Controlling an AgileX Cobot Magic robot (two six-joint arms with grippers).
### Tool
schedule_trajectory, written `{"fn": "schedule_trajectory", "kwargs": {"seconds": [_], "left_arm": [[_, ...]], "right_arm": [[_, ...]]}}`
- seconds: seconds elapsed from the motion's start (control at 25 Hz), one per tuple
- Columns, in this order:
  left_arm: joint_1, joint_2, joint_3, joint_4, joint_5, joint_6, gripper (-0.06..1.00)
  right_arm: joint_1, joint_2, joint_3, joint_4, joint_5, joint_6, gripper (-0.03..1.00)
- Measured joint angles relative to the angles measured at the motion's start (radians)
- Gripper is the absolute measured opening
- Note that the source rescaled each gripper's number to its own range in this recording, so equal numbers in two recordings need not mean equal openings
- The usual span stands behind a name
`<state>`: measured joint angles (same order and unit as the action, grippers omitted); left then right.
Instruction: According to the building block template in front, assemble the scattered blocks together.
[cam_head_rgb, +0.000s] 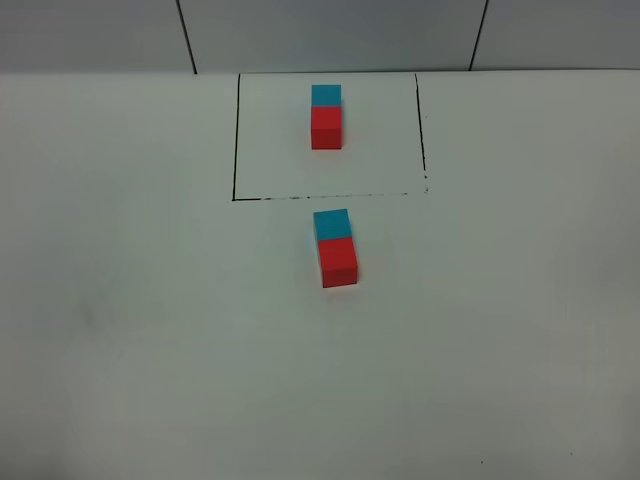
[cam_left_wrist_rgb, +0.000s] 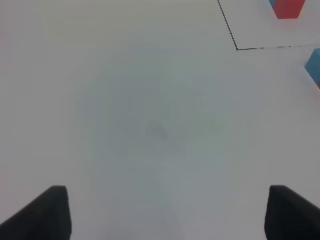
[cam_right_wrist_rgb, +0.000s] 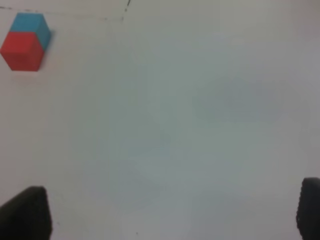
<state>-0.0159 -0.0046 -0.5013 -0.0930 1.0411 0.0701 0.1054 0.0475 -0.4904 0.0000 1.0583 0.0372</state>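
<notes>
The building block template, a cyan cube joined to a red cube, stands inside the black drawn rectangle at the back of the table. Just in front of the rectangle the scattered blocks sit touching each other, the cyan one behind the red one. Neither arm shows in the exterior high view. My left gripper is open over bare table, with the loose cyan cube far off at the frame edge. My right gripper is open too, well away from the joined cyan and red cubes.
The white table stretches wide on both sides of the blocks. A grey wall with dark seams rises behind its far edge. The rectangle's corner appears in the left wrist view.
</notes>
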Motion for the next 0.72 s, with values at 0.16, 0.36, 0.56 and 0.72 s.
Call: {"fn": "schedule_trajectory", "kwargs": {"seconds": [0.16,0.36,0.56,0.72], "left_arm": [[0.000,0.000,0.000,0.000,0.000,0.000,0.86],[0.000,0.000,0.000,0.000,0.000,0.000,0.86],[0.000,0.000,0.000,0.000,0.000,0.000,0.86],[0.000,0.000,0.000,0.000,0.000,0.000,0.86]], "right_arm": [[0.020,-0.051,0.000,0.000,0.000,-0.002,0.95],[0.020,-0.052,0.000,0.000,0.000,-0.003,0.92],[0.020,-0.052,0.000,0.000,0.000,-0.004,0.88],[0.020,-0.052,0.000,0.000,0.000,-0.004,0.86]]}}
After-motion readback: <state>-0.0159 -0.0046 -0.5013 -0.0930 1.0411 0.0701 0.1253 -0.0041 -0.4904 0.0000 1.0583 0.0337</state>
